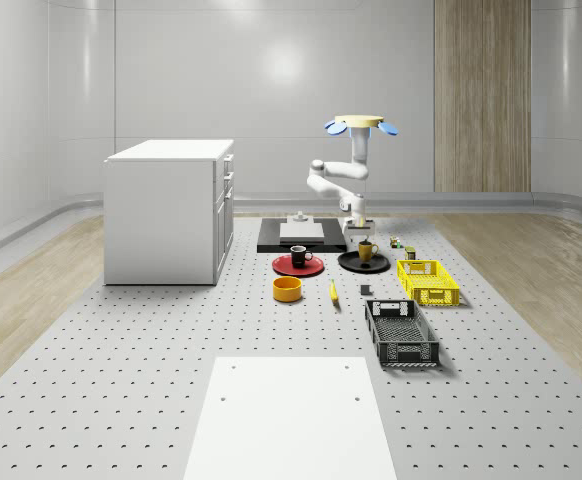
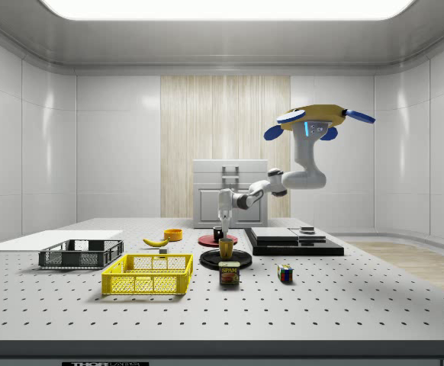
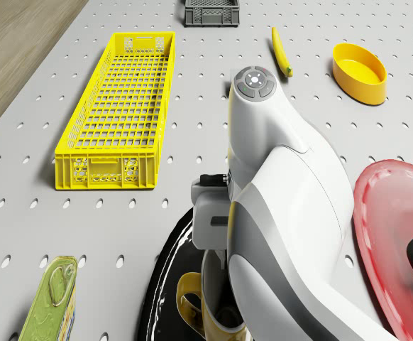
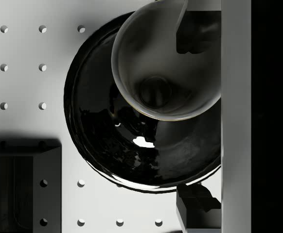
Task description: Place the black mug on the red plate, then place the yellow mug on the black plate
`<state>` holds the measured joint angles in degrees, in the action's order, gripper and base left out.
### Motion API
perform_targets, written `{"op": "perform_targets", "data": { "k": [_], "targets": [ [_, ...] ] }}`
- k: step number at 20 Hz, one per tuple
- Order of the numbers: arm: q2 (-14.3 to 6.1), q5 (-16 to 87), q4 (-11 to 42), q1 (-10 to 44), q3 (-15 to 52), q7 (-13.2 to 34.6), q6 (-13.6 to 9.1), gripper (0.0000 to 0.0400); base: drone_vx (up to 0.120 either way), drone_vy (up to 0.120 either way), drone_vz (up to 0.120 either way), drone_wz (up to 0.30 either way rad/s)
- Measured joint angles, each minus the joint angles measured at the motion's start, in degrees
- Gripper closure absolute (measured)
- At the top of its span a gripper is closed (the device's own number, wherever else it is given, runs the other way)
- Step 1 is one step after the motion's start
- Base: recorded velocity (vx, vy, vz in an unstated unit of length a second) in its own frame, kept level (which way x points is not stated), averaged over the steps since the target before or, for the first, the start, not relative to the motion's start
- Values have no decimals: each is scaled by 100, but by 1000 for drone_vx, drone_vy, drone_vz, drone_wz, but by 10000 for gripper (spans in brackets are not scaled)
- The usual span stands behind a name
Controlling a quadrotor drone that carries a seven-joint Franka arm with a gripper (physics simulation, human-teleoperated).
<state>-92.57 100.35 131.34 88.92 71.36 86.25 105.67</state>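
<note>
Above the far middle of the perforated table (image 1: pixel 121 400), hovering as a drone (image 1: pixel 360 125) with nothing underneath touching it, and reaching a white arm (image 3: pixel 284 199) down toward the near side. Holding the gripper (image 4: pixel 196 119) straight over the yellow mug (image 1: pixel 367 251), fingers spread wide apart and clamped on nothing: one over the mug's mouth, the other out beyond its wall above the black plate (image 4: pixel 107 136). Judging by that spread, either just let go or not gripping at all. Standing upright on the black plate, then, that yellow mug, off-centre toward one rim, handle free. Just to the whole-scene view's left, on the red plate (image 1: pixel 283 266), the black mug (image 1: pixel 299 255), also upright, so both halves of the task look done, leaving only a straight lift clear so as not to tip the mug. Glossy glazed surfaces all round: round shallow plates mirroring the ceiling light, smooth cylindrical mugs with loop handles. Nearer, well apart from the plates, a yellow mesh crate (image 1: pixel 429 281), a black mesh crate (image 1: pixel 401 333), a yellow bowl (image 1: pixel 287 289) and a banana (image 1: pixel 333 291).
</note>
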Motion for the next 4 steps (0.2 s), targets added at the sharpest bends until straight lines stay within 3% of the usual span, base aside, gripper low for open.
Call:
{"op": "perform_targets", "data": {
  "k": [4],
  "targets": [
    [-13,-47,31,-25,66,-6,-46,1,0,0,0,0]
  ]
}}
